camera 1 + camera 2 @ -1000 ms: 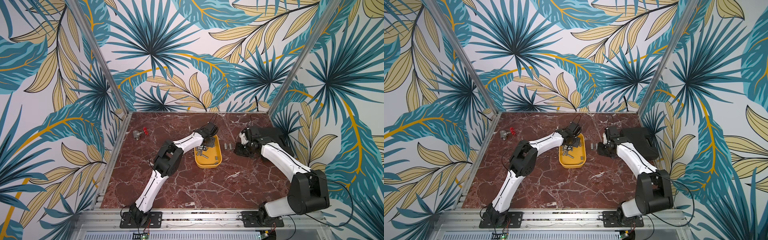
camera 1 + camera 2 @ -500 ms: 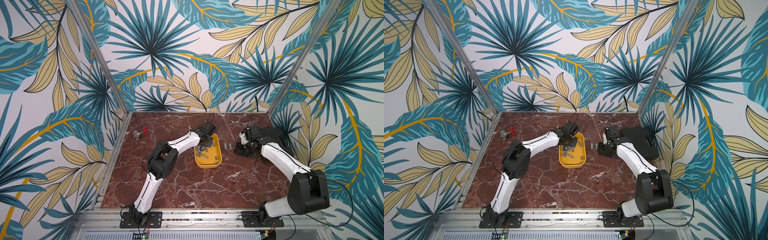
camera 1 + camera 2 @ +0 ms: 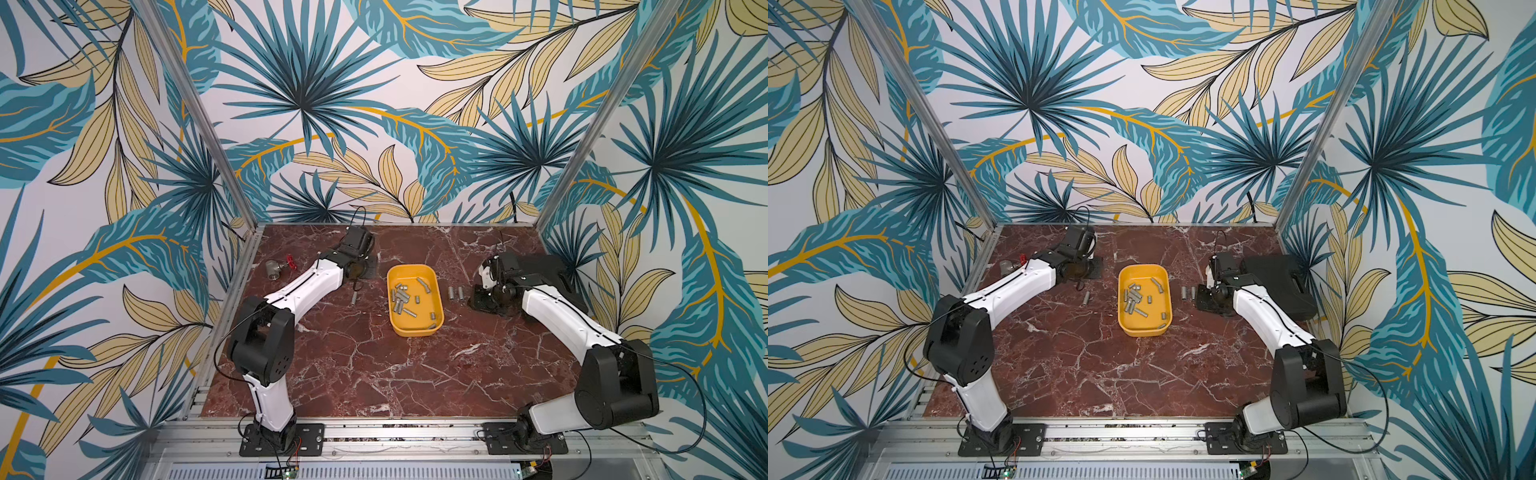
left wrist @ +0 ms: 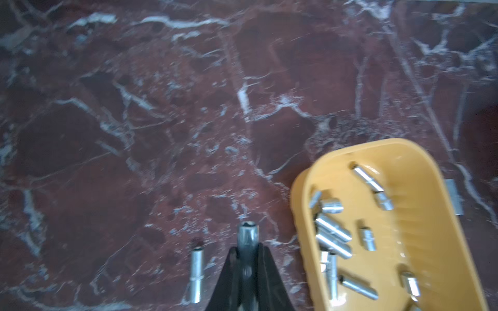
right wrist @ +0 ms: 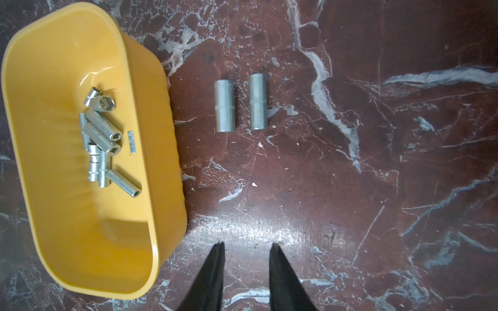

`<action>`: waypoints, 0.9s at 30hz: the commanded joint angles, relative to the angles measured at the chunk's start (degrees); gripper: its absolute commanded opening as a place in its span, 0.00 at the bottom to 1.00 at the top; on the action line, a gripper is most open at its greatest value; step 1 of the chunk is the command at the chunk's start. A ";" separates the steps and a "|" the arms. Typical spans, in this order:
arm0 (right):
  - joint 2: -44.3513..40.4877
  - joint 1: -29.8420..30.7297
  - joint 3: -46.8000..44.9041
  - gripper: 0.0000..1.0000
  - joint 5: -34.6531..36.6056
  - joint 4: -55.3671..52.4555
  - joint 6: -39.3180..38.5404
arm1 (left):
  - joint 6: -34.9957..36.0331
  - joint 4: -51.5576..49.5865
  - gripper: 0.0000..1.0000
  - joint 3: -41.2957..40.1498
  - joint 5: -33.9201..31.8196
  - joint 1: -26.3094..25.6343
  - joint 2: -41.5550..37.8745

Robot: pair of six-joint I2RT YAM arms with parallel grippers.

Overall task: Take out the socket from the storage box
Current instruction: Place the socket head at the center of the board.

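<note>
Leaf-print walls on three sides, red-brown marble counter (image 3: 374,365) below. Storage box (image 3: 411,269), a shallow yellow tray with rounded corners, sits mid-counter between my two arms in both top views. A heap of small steel sockets (image 3: 400,297) lies in it, mostly flat and overlapping, with a few singles apart from the heap along the walls. My left pincer (image 4: 248,251) is clamped tight on one dark socket (image 4: 248,237), hex mouth pointing away from the wrist. This one is out of the box, over bare counter. It sits between the box rim and a slim socket (image 4: 196,274) that lies flat on the marble just beside my fingers. The slim one also shows in a top view, well left of the box. The clamped socket is held clear of the counter, though the left wrist view is blurred. My right pincer (image 5: 246,246) has its fingers apart with nothing between them, only marble. Ahead of it a pair of thick sockets (image 5: 224,106) lies flat, parallel, side by side with a gap, near the box's outer wall but not touching it. Black hard case (image 3: 552,270) sits behind my right arm by the right wall. Grey valve with a red handle (image 3: 278,268) sits at the far left of the counter, well apart from the box.
</note>
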 commanded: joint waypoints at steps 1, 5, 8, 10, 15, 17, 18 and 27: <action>-0.34 0.39 -1.05 0.31 -0.71 -0.10 0.60 | 0.63 -0.20 0.11 -5.02 1.22 2.94 -1.28; -0.39 0.65 -1.03 0.30 -0.62 -0.25 0.43 | 1.05 -0.54 0.11 -7.33 2.08 5.11 0.84; -0.77 0.65 -1.08 0.30 -0.19 -0.59 0.29 | 1.00 -0.15 0.11 -8.09 2.39 5.74 2.53; -0.95 0.65 -1.14 0.30 -0.18 -0.75 0.24 | 0.99 0.41 0.11 -8.36 2.53 6.15 3.74; -1.34 0.65 -1.22 0.31 0.08 -1.02 0.18 | 1.26 0.08 0.11 -7.88 2.59 6.94 6.70; -1.39 0.65 -1.23 0.30 0.08 -1.12 0.28 | 1.13 0.22 0.12 -7.83 2.58 7.20 7.55; -1.39 0.65 -1.23 0.30 -0.01 -1.15 0.22 | 0.92 0.32 0.11 -7.92 2.68 7.36 7.85; -1.38 0.73 -1.14 0.31 0.10 -1.37 0.43 | 0.85 1.21 0.17 -9.04 2.81 7.81 9.33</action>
